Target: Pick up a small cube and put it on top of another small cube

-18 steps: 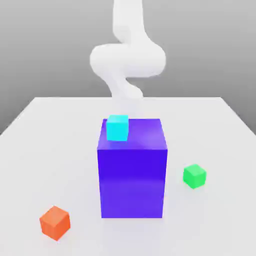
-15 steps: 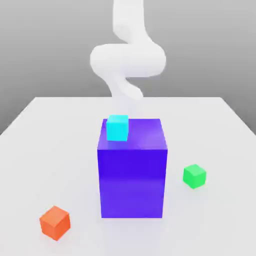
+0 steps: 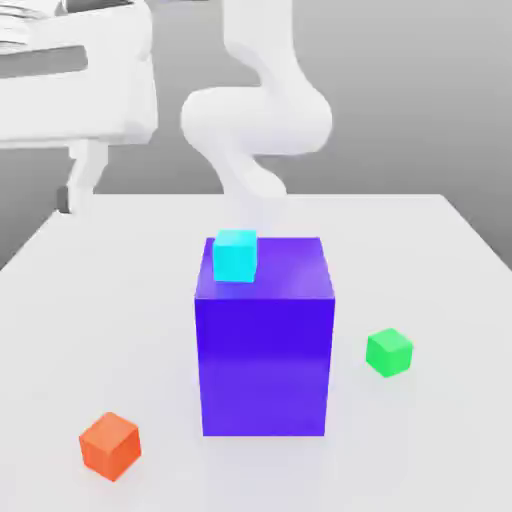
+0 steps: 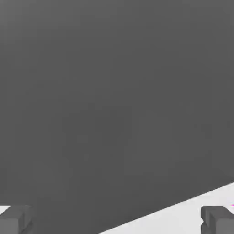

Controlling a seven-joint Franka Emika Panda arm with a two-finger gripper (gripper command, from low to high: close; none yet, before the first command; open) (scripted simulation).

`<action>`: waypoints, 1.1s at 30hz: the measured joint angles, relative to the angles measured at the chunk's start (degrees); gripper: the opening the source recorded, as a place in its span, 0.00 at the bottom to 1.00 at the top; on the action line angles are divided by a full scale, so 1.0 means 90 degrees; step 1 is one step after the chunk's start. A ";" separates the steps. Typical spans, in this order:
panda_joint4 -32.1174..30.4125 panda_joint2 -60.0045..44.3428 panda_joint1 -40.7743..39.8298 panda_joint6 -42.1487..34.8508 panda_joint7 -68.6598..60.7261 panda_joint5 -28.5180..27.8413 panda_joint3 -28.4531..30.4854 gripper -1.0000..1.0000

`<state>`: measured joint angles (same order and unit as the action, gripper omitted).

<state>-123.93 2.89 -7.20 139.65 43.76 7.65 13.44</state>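
The small cube (image 3: 389,352), bright green, rests on the white table (image 3: 120,300) at the exterior view's right, beside the big blue-purple block (image 3: 264,350). My gripper (image 4: 116,225) is open, its two dark fingertips spread wide with nothing between them. In the exterior view the white hand (image 3: 80,80) hangs high at the upper left, one of its fingers (image 3: 82,178) pointing down, far from the green cube and well above the table. The hand view looks past the fingertips at grey background and a strip of white table (image 4: 183,215).
A cyan cube (image 3: 235,254) sits on the left side of the block's top. An orange cube (image 3: 110,445) lies on the table at the front left. The arm's white links (image 3: 255,120) rise behind the block.
The hand has swung into the exterior view at the upper left, where it was not seen before. The arm's upper link has shifted slightly. No cube has moved.
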 joint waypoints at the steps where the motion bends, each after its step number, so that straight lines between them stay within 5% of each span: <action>1: 0.0043 -0.0234 -0.0097 0.0040 -0.0030 0.0069 0.0042 0.50; 18: 0.0812 -0.4173 -0.1404 0.1086 -0.0431 0.1010 0.0165 0.50; 19: 0.0863 -0.4372 -0.1468 0.1229 -0.0478 0.1078 0.0088 0.00; 26: 0.0872 -0.4407 -0.1476 0.1249 -0.0495 0.1103 0.0080 0.00; 33: 0.0394 -0.3172 -0.0847 0.0771 -0.0654 0.0739 -0.0067 0.00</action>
<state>-120.38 -25.65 -14.83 146.59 37.87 14.30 12.84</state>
